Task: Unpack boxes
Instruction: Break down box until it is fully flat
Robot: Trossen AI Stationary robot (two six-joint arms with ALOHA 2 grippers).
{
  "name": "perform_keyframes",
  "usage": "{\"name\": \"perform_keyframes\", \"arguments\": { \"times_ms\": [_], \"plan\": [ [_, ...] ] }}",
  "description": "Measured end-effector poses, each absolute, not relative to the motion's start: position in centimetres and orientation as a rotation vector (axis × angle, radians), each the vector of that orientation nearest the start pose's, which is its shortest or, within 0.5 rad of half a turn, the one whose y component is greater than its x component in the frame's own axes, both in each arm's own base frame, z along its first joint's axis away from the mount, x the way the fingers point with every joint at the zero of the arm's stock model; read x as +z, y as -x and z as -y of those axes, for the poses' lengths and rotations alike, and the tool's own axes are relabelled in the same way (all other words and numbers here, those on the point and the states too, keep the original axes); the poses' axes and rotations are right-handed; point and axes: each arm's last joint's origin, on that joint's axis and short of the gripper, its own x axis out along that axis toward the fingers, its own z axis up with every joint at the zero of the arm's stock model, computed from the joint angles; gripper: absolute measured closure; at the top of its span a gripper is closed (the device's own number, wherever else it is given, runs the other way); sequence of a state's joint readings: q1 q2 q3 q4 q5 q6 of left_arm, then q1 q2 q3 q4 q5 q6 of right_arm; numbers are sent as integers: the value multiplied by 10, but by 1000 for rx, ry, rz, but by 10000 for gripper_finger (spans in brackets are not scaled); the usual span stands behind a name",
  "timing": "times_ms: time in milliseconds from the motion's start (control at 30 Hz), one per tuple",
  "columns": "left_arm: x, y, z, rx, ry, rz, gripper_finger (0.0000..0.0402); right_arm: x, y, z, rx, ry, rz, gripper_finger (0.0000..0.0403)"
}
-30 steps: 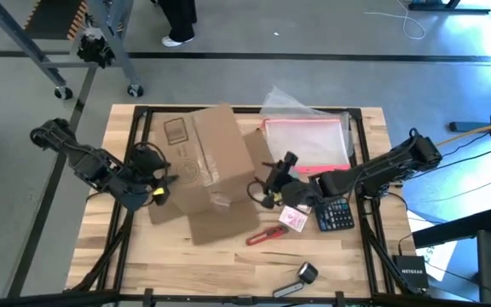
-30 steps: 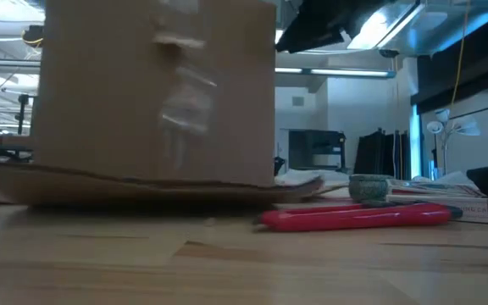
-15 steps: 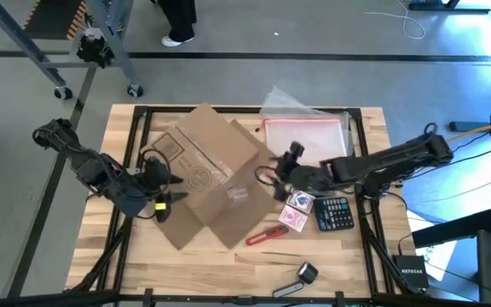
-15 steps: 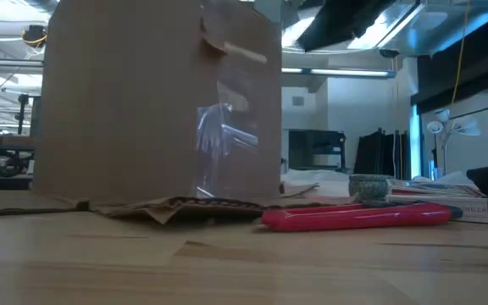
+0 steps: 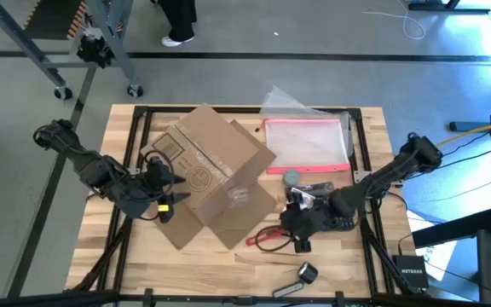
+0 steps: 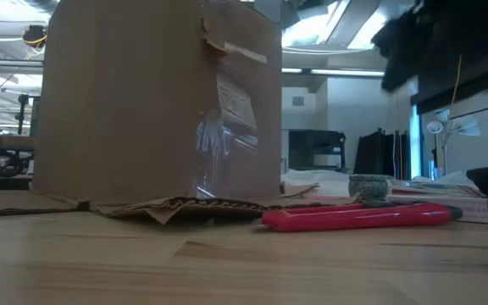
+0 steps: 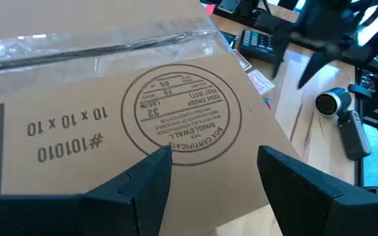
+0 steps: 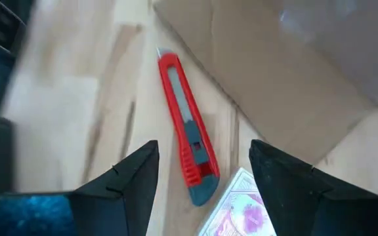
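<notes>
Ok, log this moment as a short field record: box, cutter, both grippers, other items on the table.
box: brown cardboard box, taped, left-centre of the table
cutter: red box cutter on the wood beside the box flap
left gripper: open, over the box's printed side
right gripper: open, above the cutter, not gripping it
other items: clear pouch with pink edge, card pack, calculator
</notes>
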State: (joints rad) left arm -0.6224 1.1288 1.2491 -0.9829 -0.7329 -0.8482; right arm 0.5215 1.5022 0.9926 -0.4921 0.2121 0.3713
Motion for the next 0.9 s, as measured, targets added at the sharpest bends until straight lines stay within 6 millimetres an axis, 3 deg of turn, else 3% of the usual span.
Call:
{"name": "perform_keyframes", "arguments": {
  "times_ms": [167,367,600,900],
  "plan": [
    [364,-175,102,370,290,-560,183,183,-263,-146,135,18,-974,171],
    [363,-175,102,372,299,-559,183,150,-253,-142,145,-68,-815,171],
    [363,-176,103,387,342,-553,183,120,-243,-133,124,-47,-690,171],
    [362,-177,103,408,397,-544,183,89,-252,-139,135,-25,-684,171]
  ]
}}
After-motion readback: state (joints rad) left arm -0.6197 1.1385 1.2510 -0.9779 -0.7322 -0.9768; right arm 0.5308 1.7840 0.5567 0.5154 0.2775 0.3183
